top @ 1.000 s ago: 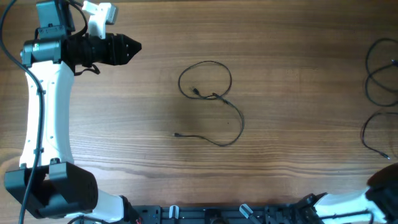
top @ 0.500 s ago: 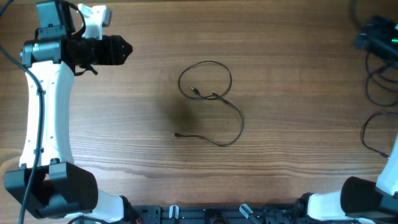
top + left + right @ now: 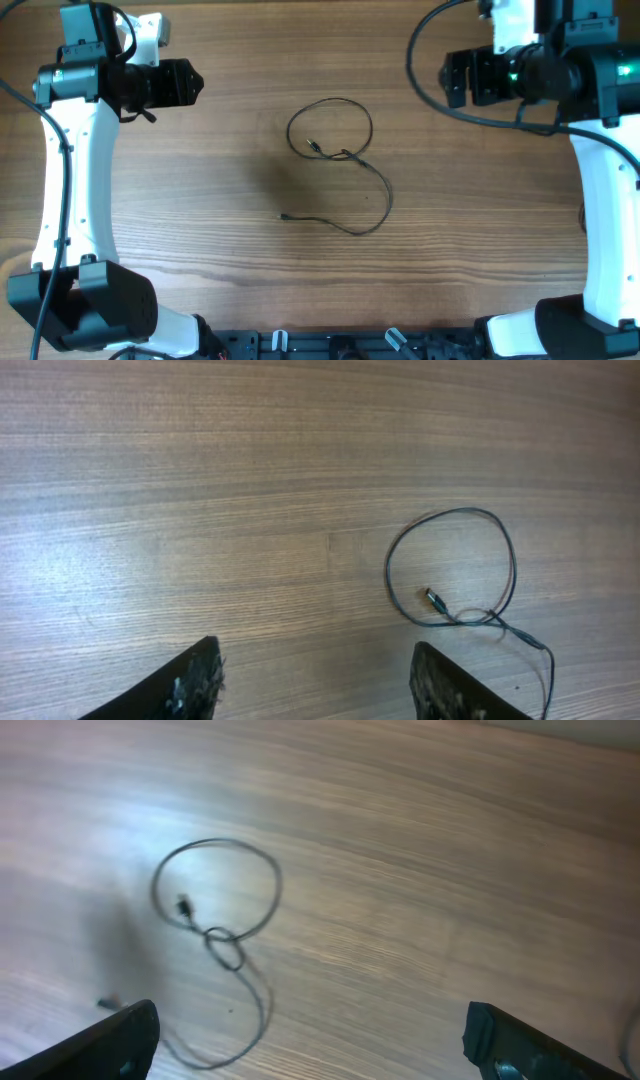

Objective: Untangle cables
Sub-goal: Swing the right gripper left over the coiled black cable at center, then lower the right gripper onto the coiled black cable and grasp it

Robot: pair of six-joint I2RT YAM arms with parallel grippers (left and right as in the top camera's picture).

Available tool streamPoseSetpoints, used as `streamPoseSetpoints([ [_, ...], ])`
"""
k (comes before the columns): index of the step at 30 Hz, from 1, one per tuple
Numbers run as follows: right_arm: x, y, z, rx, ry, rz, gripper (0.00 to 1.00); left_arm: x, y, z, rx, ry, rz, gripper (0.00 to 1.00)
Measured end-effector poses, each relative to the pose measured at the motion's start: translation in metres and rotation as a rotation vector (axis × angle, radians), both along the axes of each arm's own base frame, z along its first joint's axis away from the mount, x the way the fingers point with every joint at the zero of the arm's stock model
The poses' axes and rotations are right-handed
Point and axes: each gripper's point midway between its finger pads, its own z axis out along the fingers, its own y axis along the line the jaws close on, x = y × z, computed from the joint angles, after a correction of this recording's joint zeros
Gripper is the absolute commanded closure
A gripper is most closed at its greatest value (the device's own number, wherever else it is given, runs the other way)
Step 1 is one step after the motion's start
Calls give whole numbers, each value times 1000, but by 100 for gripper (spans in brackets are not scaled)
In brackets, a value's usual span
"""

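One thin, black, looped cable [image 3: 347, 154]

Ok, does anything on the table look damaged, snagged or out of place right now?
Nothing looks damaged or spilled. The only oddity is the cable in the middle: it crosses over itself beside its loop, with one plug lying inside the loop. The left claw and right claw are both open and clear of it.

Matt wood-grain table [image 3: 200, 230], smooth black cable [image 3: 347, 154]
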Motion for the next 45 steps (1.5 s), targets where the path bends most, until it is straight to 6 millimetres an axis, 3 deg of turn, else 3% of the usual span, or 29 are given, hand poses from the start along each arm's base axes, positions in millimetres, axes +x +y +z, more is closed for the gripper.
streamPoseSetpoints([
  [5,-8,26,4,77,-2,155,0,-12,-6,-5,27,25,-97,35],
  [9,-14,34,-8,106,59,207,0,-14,-20,-2,-1,-8,-206,35],
  [12,-8,40,-25,109,117,223,0,-15,-23,0,-9,-19,-232,34],
  [17,21,73,-66,115,181,265,0,-15,-25,0,-10,-26,-247,31],
  [23,32,101,-112,96,286,266,0,-16,-25,0,-10,-22,-247,31],
  [27,39,113,-158,10,375,204,0,-17,-25,-1,-12,-16,-247,30],
  [31,46,125,-187,-61,399,82,0,-17,-24,-1,-9,-14,-245,29],
  [40,50,119,-205,-126,384,-343,0,-19,-25,-2,-10,-7,-245,29],
  [45,47,129,-213,-124,365,-460,0,-19,-25,-2,-12,-3,-245,28],
])
